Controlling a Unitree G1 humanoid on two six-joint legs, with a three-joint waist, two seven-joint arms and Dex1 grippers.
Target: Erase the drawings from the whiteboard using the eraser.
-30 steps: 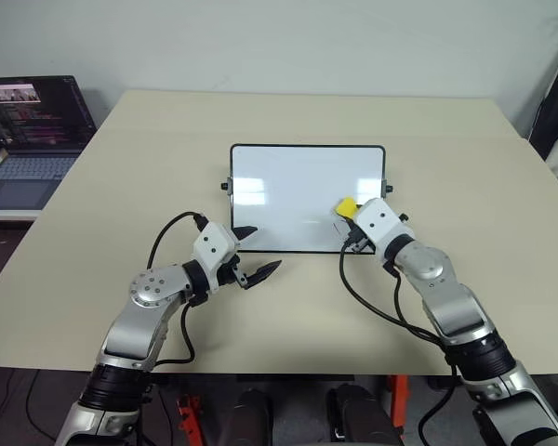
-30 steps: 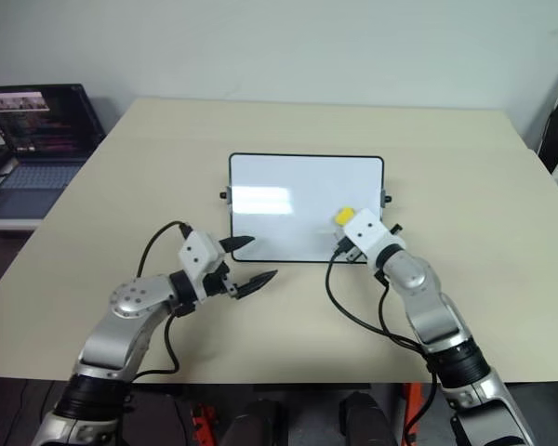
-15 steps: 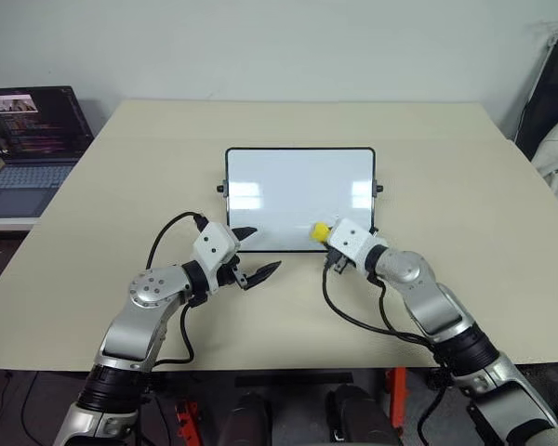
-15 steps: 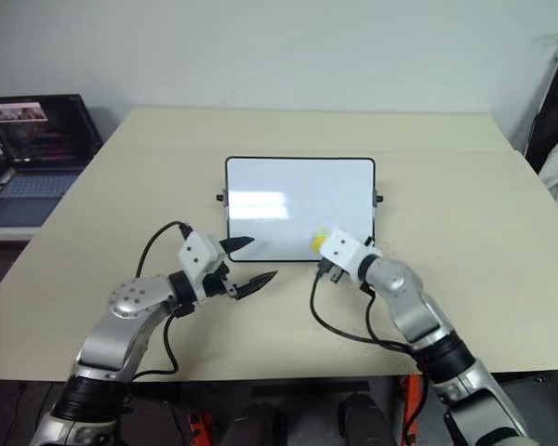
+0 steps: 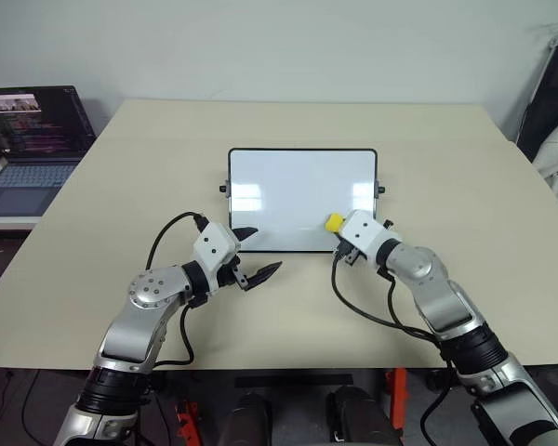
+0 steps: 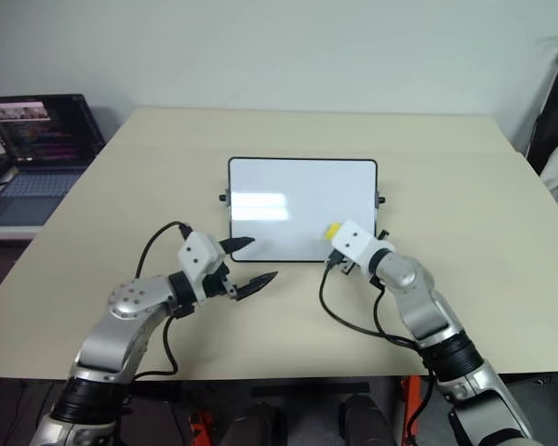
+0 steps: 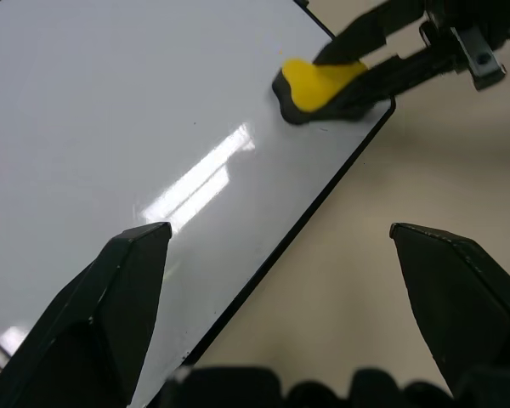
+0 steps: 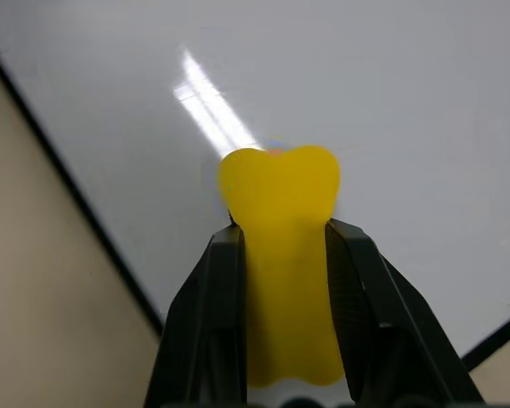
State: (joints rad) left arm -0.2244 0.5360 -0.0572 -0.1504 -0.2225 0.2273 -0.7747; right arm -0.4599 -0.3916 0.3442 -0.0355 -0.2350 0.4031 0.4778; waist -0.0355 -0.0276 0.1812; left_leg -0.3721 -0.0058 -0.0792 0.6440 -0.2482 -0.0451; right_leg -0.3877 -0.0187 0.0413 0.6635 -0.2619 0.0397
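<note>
Clamped in the right gripper [image 5: 339, 229], the eraser [image 5: 334, 222] sits on the whiteboard [image 5: 288, 181] near its lower right corner. A second ago it was further toward the right edge; half a second ago it had swept left along the bottom edge, and now it has come part of the way back. That looks like a scrubbing stroke over the board's lower right area. From the head view I can't make out any red drawings left on the white surface, so I'd judge the job nearly finished. The left gripper [image 5: 257, 253] hangs with its fingers spread wide and empty, at the board's lower left corner.

From the left wrist, the eraser's black underside lies flat against the glossy board, close to the frame.

From the right wrist, both black fingers [image 8: 217, 314] pinch the yellow block by its waist.

No containers are on the table [image 5: 465, 158]; off to the left stands a laptop [image 5: 28, 139].
</note>
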